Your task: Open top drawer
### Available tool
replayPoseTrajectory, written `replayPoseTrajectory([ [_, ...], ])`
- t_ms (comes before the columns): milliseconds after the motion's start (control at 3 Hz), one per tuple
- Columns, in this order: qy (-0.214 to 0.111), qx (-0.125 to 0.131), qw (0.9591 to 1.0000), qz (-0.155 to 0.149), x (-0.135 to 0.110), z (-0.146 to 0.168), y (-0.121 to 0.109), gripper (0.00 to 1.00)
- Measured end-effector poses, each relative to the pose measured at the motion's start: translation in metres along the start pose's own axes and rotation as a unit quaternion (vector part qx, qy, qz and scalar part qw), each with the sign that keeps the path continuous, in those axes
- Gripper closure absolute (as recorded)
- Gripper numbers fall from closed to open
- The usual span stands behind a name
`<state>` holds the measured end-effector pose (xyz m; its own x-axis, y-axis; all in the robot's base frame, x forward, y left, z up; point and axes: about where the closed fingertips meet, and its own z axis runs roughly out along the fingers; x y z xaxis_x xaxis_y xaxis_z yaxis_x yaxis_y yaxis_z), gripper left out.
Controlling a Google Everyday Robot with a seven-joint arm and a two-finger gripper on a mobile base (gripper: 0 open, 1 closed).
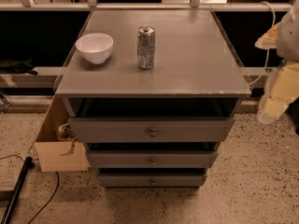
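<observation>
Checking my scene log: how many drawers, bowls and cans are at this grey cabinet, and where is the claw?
Drawers: 3 (top drawer, middle drawer, bottom drawer)
Bowl: 1
Can: 1
Total: 5
The claw is at the right edge, beside the cabinet.

A speckled floor (261, 181) holds a cardboard box (58, 155) at left.
</observation>
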<state>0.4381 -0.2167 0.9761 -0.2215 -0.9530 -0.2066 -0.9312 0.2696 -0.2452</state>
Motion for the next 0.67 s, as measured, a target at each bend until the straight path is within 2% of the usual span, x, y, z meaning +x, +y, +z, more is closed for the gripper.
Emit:
replayPoseTrajectory([
  [333,0.000,0.000,1.0000,0.000,0.0000,0.0000,0.0000,0.00],
  [667,-0.021,-0.007,0.9998,-0.003,0.0017,0.0069,0.0030,0.00],
])
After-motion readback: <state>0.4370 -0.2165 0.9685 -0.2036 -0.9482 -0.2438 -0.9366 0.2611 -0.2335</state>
